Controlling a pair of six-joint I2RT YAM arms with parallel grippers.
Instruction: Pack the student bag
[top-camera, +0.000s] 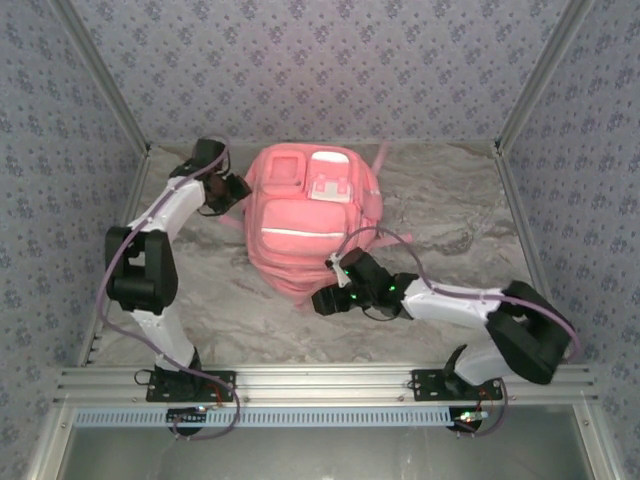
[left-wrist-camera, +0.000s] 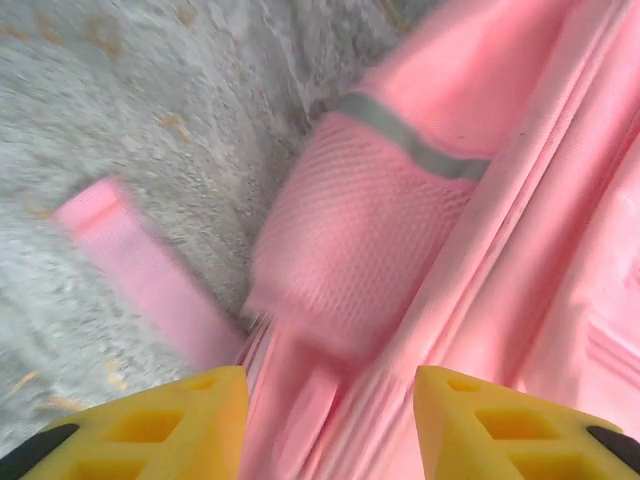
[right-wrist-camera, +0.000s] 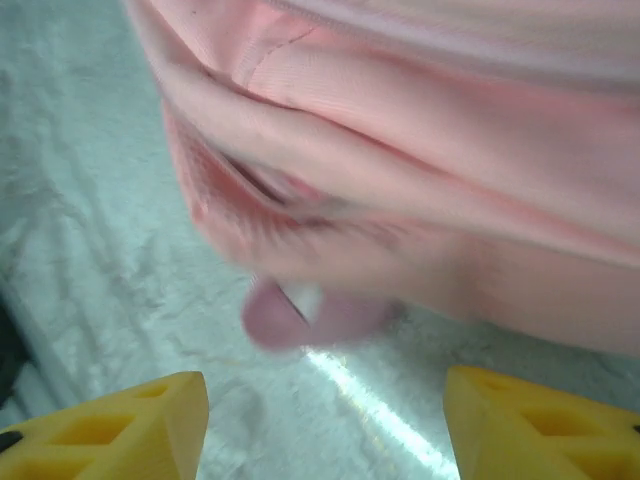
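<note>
The student bag (top-camera: 305, 215), a big soft pink backpack with a white reflective strip, lies flat in the middle of the table. My left gripper (top-camera: 233, 190) is at the bag's left side. In the left wrist view its yellow fingers (left-wrist-camera: 190, 420) stand apart over pink folds, just below the mesh side pocket (left-wrist-camera: 350, 260) with its grey band; the gripper (left-wrist-camera: 330, 405) is open. My right gripper (top-camera: 326, 300) sits at the bag's near edge. It is open (right-wrist-camera: 325, 410) over bare table, and a small pinkish tab (right-wrist-camera: 310, 315) hangs from the bag's blurred edge (right-wrist-camera: 400, 200) ahead of it.
A loose pink strap (left-wrist-camera: 140, 270) lies on the marbled table (top-camera: 460, 220) left of the side pocket. More straps (top-camera: 385, 238) trail from the bag's right side. Patterned walls (top-camera: 320, 60) close in the table at the back and sides.
</note>
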